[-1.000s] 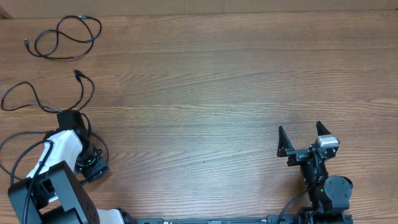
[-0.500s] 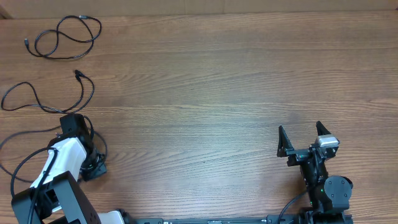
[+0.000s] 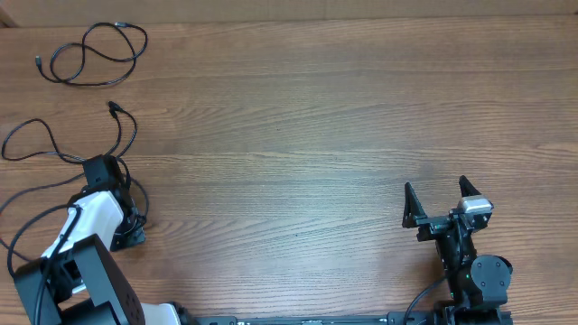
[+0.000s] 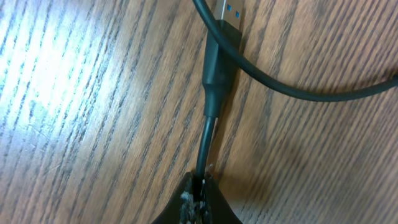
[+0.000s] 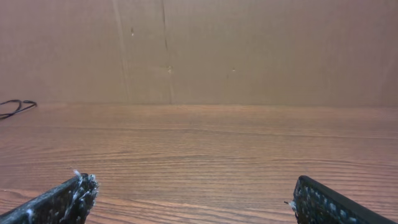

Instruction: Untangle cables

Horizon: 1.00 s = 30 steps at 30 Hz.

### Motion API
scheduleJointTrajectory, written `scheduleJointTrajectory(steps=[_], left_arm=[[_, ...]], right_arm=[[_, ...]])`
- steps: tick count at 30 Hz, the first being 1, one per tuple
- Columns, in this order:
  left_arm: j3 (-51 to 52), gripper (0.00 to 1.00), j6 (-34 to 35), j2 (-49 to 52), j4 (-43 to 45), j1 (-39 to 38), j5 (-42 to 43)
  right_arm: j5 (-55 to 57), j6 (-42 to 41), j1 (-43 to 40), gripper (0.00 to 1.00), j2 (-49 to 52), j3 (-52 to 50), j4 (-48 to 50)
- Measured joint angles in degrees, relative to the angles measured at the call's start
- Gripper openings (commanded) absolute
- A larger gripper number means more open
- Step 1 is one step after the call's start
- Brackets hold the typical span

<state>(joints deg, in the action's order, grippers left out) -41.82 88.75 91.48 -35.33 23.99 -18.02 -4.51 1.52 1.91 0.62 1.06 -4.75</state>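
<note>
One cable (image 3: 95, 52) lies coiled at the table's far left corner. A second cable (image 3: 56, 144) runs from its plug near the left edge in a loop to my left gripper (image 3: 100, 168). In the left wrist view that gripper (image 4: 200, 185) is shut on the thin cord of a cable (image 4: 206, 140) just below its blue-tipped USB plug (image 4: 224, 28). Another cable (image 4: 298, 92) crosses over that plug. My right gripper (image 3: 442, 195) stands open at the near right, far from every cable, with nothing between its fingers (image 5: 69, 198).
Black wires (image 3: 20, 226) loop round the left arm's base at the near left. A brown cardboard wall (image 5: 199, 50) runs along the table's far edge. Wooden tabletop (image 3: 316, 135) stretches between the two arms.
My left gripper has shut on the cable's cord beside the plug, and the left arm has shifted slightly. The right arm has not moved.
</note>
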Motion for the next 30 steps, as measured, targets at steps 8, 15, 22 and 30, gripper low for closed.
scheduleJointTrajectory(steps=[8,15,22,30], left_arm=[[-3.7,0.04,-2.5,2.6,-7.0,0.0,-1.2],[-4.9,0.04,-11.8,4.2,-5.7,0.4,-5.1],[-5.2,0.04,-26.7,4.4,2.3,3.5,-8.9],[-5.5,0.99,-45.1,4.4,6.0,4.0,-10.8]], right_arm=[[0.0,0.0,0.0,1.0,0.0,0.0,0.0],[0.0,0.0,0.0,1.0,0.0,0.0,0.0],[0.0,0.0,0.0,1.0,0.0,0.0,0.0],[0.0,0.0,0.0,1.0,0.0,0.0,0.0]])
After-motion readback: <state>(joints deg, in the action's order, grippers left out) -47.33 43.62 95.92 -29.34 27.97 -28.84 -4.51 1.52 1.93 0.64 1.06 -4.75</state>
